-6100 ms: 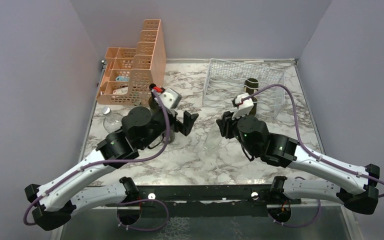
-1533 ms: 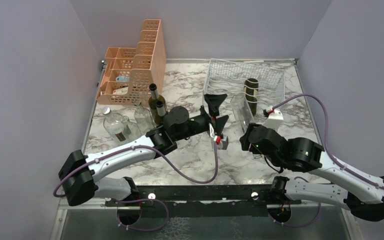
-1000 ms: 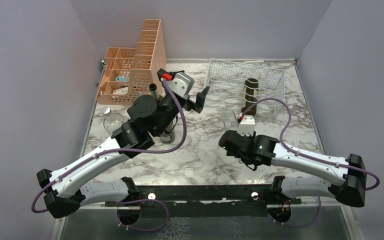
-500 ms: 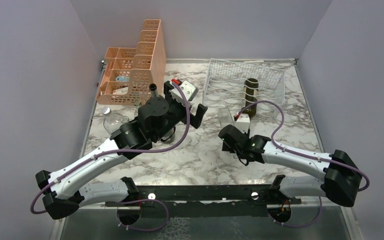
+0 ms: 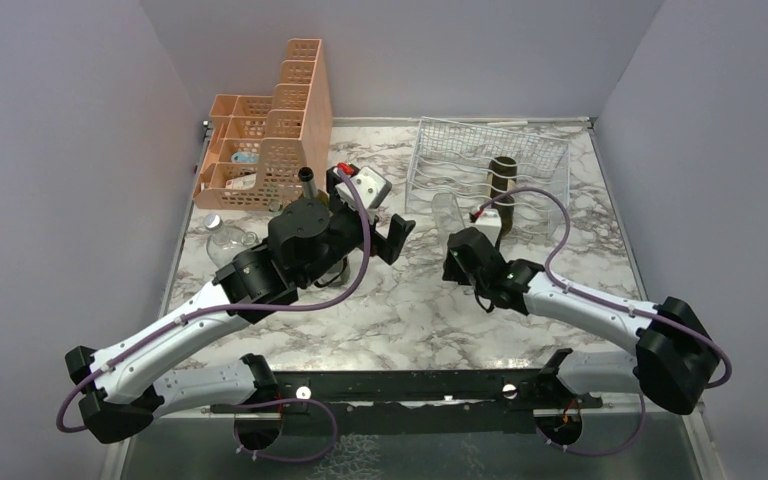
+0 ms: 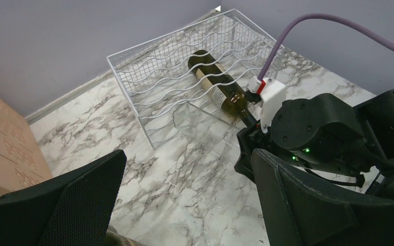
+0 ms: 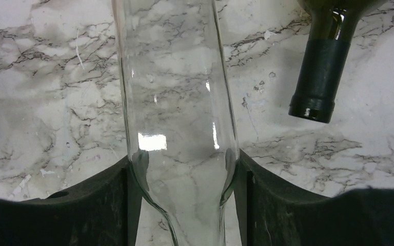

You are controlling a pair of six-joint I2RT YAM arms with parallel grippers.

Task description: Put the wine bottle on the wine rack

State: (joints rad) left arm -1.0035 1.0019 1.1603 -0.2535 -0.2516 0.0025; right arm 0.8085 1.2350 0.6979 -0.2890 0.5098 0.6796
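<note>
So far: dark bottle [image 6: 213,84] in rack [image 6: 154,77]; clear bottle [image 7: 174,102] not cradled.
Right claw [image 7: 184,174]: grasping clear bottle at rack's 7 o'clock edge.
Left claw [image 6: 184,200]: spread, empty.
Remaining: seat it, release.

One rack [image 5: 450,160], upper right. One peach organizer [image 5: 290,120], upper left. Two arms: left arm [image 5: 190,325], right arm [image 5: 580,305]. Four bottles show. Two are dark: racked bottle [image 5: 501,180] and upright bottle [image 5: 307,180], left of centre. Two are clear: clear bottle [image 7: 174,102] at centre, stubby bottle [image 5: 223,238] at far left. Any behind the left arm are hidden.
</note>
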